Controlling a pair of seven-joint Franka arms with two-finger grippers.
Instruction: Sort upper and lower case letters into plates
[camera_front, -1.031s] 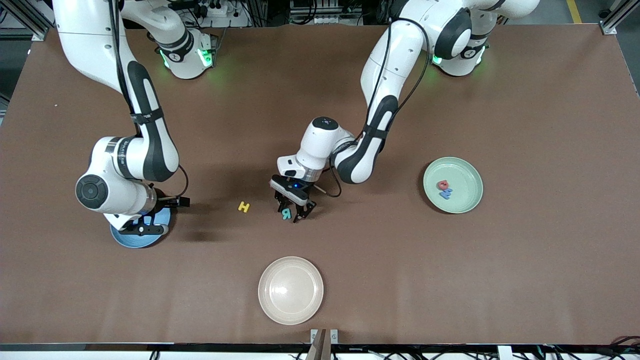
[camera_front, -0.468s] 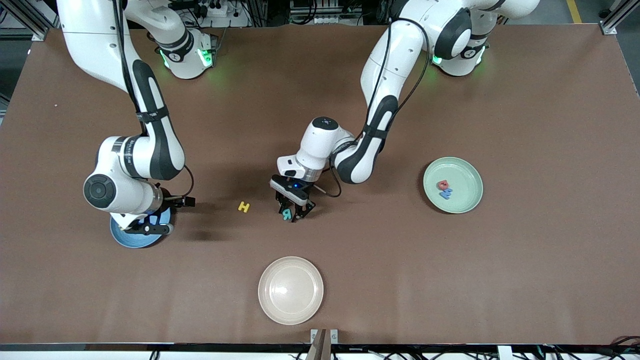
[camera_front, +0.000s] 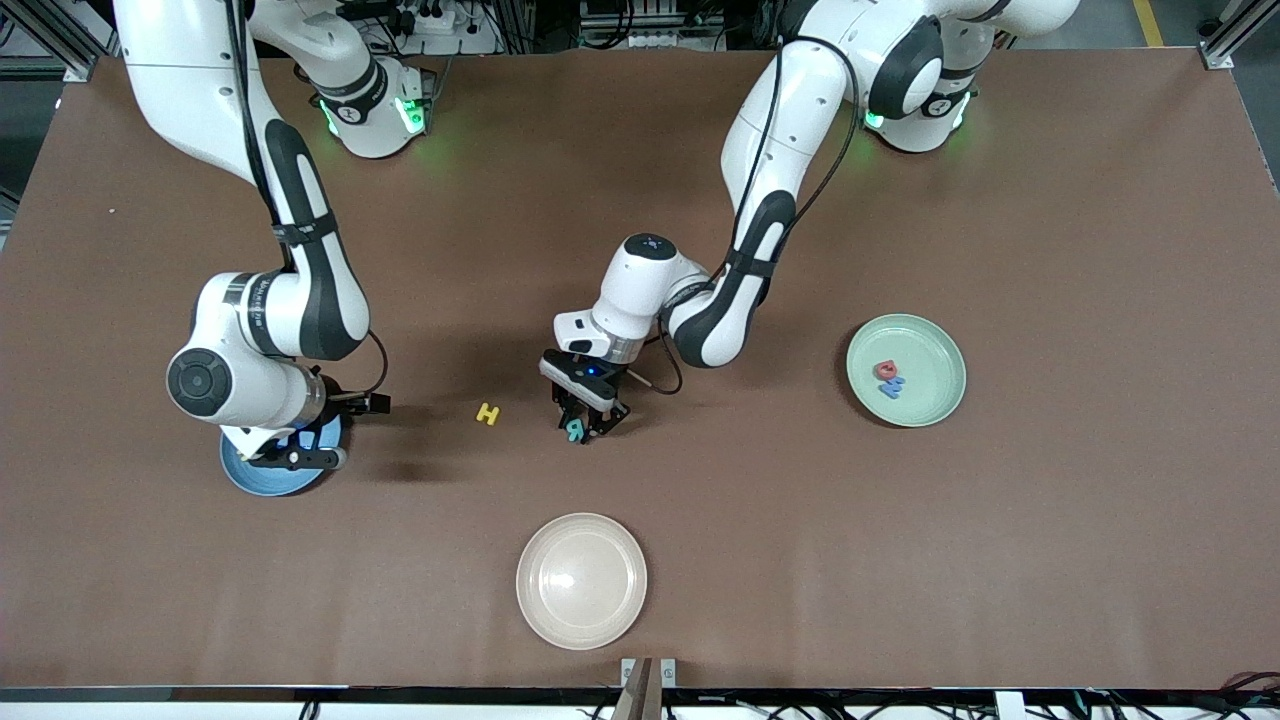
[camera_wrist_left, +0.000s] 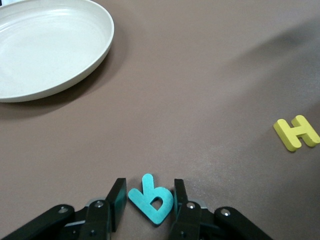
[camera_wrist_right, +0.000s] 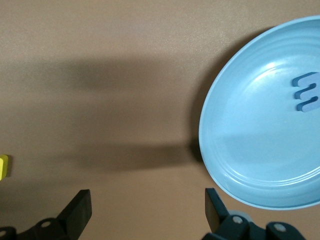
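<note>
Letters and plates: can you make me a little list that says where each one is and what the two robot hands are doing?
teal letter: on table, between left gripper fingers
yellow H: on table beside it, toward the right arm's end
green plate: holds red letter, blue letter
blue plate: holds one blue letter
cream plate: nearest front camera
right gripper: open, by blue plate's edge

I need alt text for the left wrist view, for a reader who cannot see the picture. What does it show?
The left gripper stands low on the brown table, its two black fingers closing around a small teal letter. A yellow letter H lies flat on the table nearby, and part of a cream-white plate shows at the edge.
</note>
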